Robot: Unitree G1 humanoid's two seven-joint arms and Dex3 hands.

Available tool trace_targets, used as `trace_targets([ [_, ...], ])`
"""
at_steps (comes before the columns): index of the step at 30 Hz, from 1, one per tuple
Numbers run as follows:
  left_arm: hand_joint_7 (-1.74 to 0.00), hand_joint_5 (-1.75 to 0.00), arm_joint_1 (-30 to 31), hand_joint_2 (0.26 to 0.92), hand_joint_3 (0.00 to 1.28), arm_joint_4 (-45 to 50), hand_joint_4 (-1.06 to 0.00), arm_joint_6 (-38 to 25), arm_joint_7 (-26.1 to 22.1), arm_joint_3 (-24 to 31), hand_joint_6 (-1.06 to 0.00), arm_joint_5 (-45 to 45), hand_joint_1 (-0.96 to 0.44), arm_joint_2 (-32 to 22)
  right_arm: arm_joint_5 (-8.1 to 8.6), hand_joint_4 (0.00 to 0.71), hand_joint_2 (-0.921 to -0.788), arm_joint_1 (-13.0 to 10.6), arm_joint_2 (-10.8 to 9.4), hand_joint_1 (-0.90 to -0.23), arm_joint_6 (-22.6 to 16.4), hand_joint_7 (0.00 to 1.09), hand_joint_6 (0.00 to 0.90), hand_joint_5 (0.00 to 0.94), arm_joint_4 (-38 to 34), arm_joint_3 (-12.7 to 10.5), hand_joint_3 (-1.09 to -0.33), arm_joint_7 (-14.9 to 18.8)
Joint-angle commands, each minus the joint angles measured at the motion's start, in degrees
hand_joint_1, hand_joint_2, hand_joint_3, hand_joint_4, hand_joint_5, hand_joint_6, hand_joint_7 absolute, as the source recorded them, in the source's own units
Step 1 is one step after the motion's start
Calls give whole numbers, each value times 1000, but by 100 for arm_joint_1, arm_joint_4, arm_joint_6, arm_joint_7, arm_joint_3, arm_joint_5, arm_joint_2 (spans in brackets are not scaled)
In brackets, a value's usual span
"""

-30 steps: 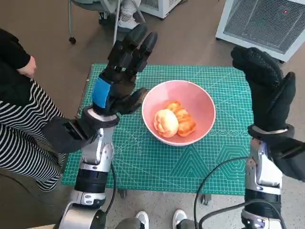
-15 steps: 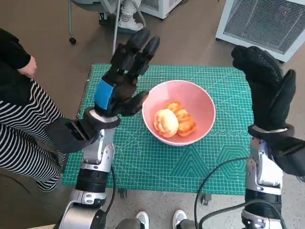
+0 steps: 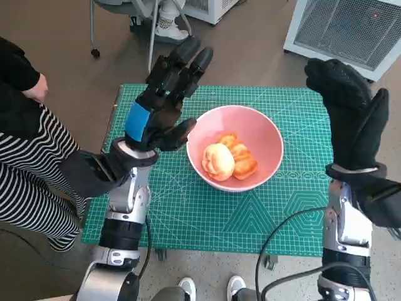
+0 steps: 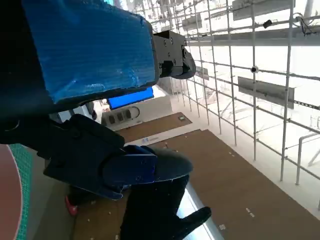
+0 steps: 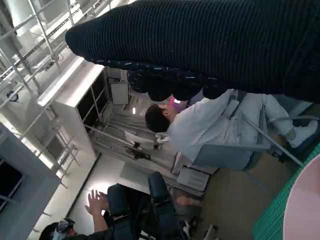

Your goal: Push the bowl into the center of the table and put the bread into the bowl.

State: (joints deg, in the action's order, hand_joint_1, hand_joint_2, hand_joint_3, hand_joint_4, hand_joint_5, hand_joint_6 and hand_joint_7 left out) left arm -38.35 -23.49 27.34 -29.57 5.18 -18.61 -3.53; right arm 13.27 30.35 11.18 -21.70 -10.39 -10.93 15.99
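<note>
The pink bowl (image 3: 235,148) sits at the frame's centre on the green cutting mat (image 3: 188,213), holding golden, lobed bread (image 3: 229,158). At its left the left hand (image 3: 161,106) is raised, fingers spread, empty. At right, the gloved right hand (image 3: 352,122) is likewise raised, empty.

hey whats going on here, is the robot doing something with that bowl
A humanoid robot stands at a green cutting mat with a pink bowl near its middle. The bread already lies in the bowl. Neither hand holds anything: the left hand is raised beside the bowl's rim, fingers apart, and the right hand is raised over the mat's other side. A person in striped clothing sits close by.
</note>
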Motion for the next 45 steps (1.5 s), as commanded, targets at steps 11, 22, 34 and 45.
trace_targets([
  [11,-479,-119,-141,921,388,-87,-102,-160,-104,23,1,-96,-735,8,-31,138,-921,-91,-8,-776,143,485,42,3,-9,35,-829,-42],
  [22,-489,-140,-129,921,331,-212,-101,-244,-295,73,1,-215,-728,-11,-49,138,-921,-81,0,-783,103,486,46,3,-69,41,-827,-26],
  [34,-511,-152,-134,921,333,-323,-110,-111,-283,120,1,-134,-728,-63,-178,138,-921,-6,18,-784,72,485,46,2,-77,100,-825,-74],
  [45,-521,-164,-148,921,356,-381,-114,98,-118,130,1,25,-722,-70,-211,143,-921,107,44,-787,-94,484,46,4,-380,123,-820,23],
])
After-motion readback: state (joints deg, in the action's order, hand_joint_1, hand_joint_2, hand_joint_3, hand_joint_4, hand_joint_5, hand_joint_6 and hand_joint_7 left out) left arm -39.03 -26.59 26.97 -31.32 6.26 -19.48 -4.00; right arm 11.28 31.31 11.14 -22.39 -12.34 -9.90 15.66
